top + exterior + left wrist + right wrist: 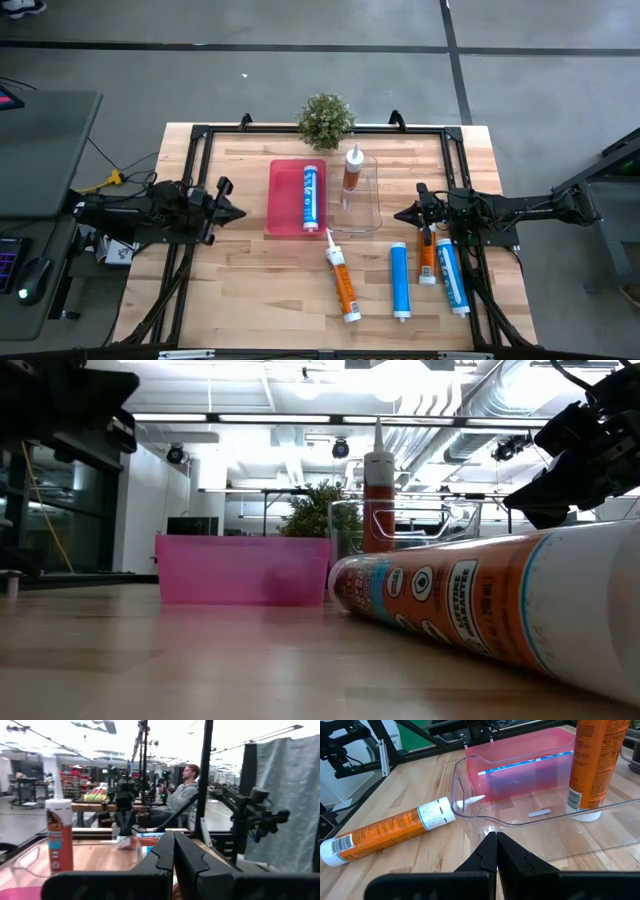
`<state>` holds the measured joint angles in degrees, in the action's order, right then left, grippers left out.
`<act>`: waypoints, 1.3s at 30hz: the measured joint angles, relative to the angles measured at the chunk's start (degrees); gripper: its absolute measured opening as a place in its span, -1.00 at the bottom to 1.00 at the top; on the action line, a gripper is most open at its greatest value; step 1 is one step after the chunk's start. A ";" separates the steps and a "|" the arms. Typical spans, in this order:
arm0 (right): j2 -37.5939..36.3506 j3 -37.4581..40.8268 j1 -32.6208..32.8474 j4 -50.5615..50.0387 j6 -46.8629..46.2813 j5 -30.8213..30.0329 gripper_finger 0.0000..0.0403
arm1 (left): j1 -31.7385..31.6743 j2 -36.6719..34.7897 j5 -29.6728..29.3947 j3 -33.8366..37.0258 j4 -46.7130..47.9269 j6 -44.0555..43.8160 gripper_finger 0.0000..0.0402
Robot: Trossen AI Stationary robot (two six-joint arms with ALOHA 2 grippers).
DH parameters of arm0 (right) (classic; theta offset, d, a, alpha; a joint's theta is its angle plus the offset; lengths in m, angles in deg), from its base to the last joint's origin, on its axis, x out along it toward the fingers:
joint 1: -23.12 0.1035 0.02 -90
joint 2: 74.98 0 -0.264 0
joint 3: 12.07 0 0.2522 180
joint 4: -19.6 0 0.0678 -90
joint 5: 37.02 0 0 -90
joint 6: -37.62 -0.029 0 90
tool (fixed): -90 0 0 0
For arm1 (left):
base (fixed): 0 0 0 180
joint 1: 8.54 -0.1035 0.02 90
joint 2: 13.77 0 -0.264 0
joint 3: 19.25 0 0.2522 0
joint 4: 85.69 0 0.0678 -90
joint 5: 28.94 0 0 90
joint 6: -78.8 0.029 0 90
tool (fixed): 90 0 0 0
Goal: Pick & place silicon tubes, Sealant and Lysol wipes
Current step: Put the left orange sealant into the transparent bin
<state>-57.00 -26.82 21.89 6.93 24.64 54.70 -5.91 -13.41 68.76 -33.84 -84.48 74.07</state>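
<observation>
High view: the left gripper (236, 212) is seen closed and empty just beside the pink bin (297, 198), in which a blue tube (310, 196) already lies, while the right gripper (402, 214) is likewise closed on nothing just beside the clear bin (361, 193), where an orange sealant tube (352, 170) stands upright. Below and beside the right gripper three more tubes are left on the table (250, 290): a blue one (400, 281), a short orange one (427, 261) and a blue-and-white one (452, 278) (the last two touching or nearly so), and a fallen orange tube (342, 283) lies between the two grippers, nearer the right. Since the pair lie so close together, both could be caught or nudged at once by a careless descent. Low view: the fallen orange tube fills the foreground on its round side, so a roll could be set off by an off-centre pinch; the upright sealant tube stands tall and narrow behind it. Left wrist view: the fingers (165, 854) are pressed together, with the upright tube ahead and off to one side. Right wrist view: the closed fingertips (490, 845) point at the clear bin's rim, so the bin could be shoved, and the standing tube toppled, if the arm were driven forward before being raised.
</observation>
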 joint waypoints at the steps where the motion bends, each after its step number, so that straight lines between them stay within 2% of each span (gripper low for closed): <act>1: 0.00 0.00 -0.02 0.02 -0.02 0.00 -1.00 | 0.00 0.00 -0.60 0.03 0.08 0.02 -1.00; 6: 0.00 0.00 -0.01 0.01 0.00 0.00 -1.00 | 0.00 0.00 -3.50 0.05 1.06 0.15 -1.00; 14: 0.00 0.00 -0.02 0.00 0.00 0.00 -1.00 | 0.00 0.00 -2.45 -0.28 6.15 -0.02 -1.00; 39: 0.00 0.00 0.00 0.01 0.00 0.00 -1.00 | 0.00 0.02 -4.24 -1.08 8.06 1.46 -1.00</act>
<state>-57.00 -26.82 21.88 6.93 24.64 54.69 -5.91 -13.39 64.52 -34.93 -76.42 75.53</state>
